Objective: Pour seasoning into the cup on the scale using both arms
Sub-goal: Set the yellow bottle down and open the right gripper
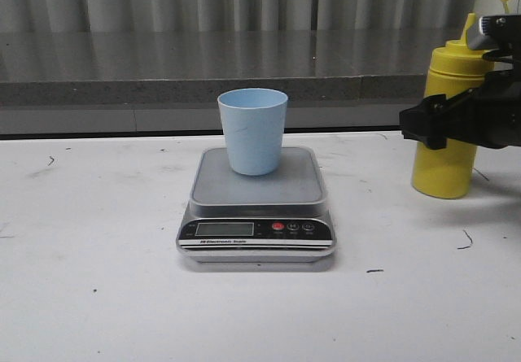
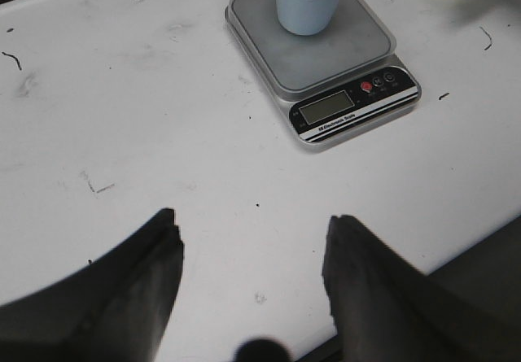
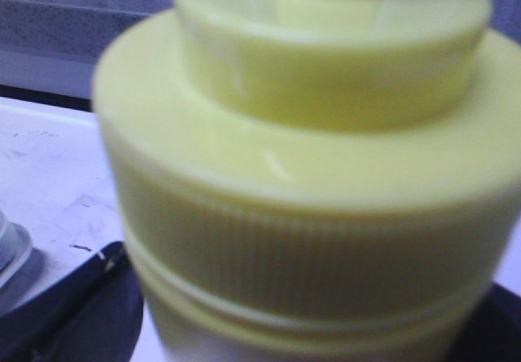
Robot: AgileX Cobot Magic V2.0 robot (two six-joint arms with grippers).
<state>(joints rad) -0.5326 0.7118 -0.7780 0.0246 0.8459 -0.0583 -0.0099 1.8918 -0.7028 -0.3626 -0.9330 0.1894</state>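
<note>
Cup [image 1: 253,130] upright on scale [image 1: 256,207], mid-desk [image 1: 98,297]. Right tool [image 1: 444,122] at bottle [image 1: 450,118], desk's right side; closure unclear. Left tool [image 2: 252,272] part open, empty. Lift, pour remain.

Scale [image 1: 256,207]: white print on the black front panel [image 1: 255,231], below the blank LCD display [image 1: 225,229], appears to read "Electronic Scale". Button markings illegible. No other readable text.

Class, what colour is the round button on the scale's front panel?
Red button; clearest in the front view.
</note>
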